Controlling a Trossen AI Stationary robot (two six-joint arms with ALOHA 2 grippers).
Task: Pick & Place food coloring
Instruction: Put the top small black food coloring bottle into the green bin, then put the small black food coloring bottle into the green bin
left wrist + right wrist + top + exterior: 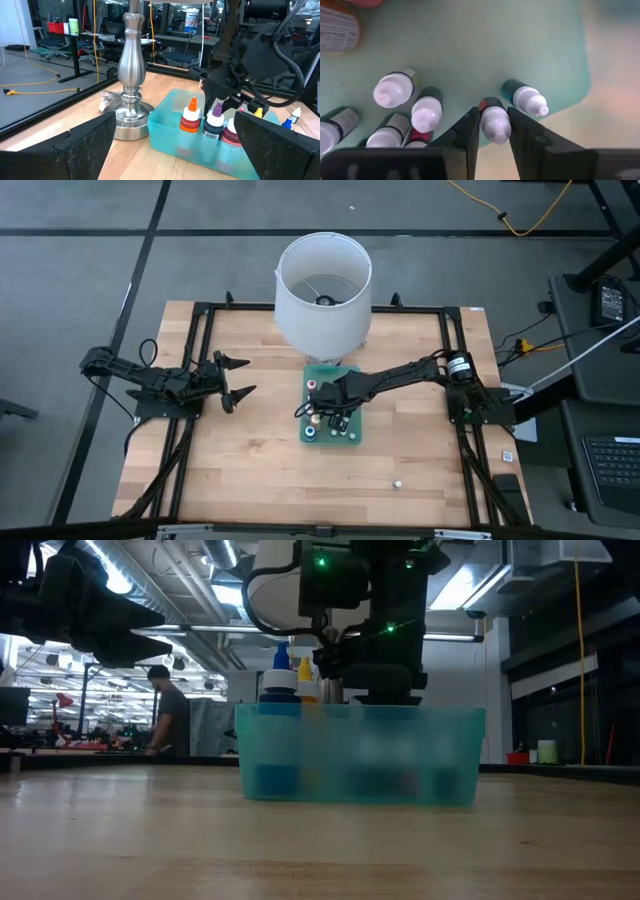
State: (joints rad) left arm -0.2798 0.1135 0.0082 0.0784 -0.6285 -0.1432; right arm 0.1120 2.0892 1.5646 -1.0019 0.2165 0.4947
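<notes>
A shallow teal tray (352,435) lies mid-table and holds several small food coloring bottles (427,112) with white tips, which stand on its floor. My right gripper (495,137) reaches down into the tray from the table's right and is shut on one bottle (495,122) with a red label. In the left wrist view the bottles (215,120) show orange, purple, red, yellow and blue caps. My left gripper (240,377) waits open at the table's left, pointing level toward the tray. My right gripper has the white-tipped upper end (492,117) of the red-labelled bottle between its two fingers, one on each side. The fingers come from above, pointing steeply down. The bottle stands nearly upright near the tray's edge. I cannot tell whether its base rests on the tray floor.
A lamp with a white shade (323,290) and a metal stem (131,75) stands just behind the tray. A larger labelled bottle (335,30) is also in the tray. A small bottle stands on the table near the front edge. A person (170,720) stands in the room beyond.
</notes>
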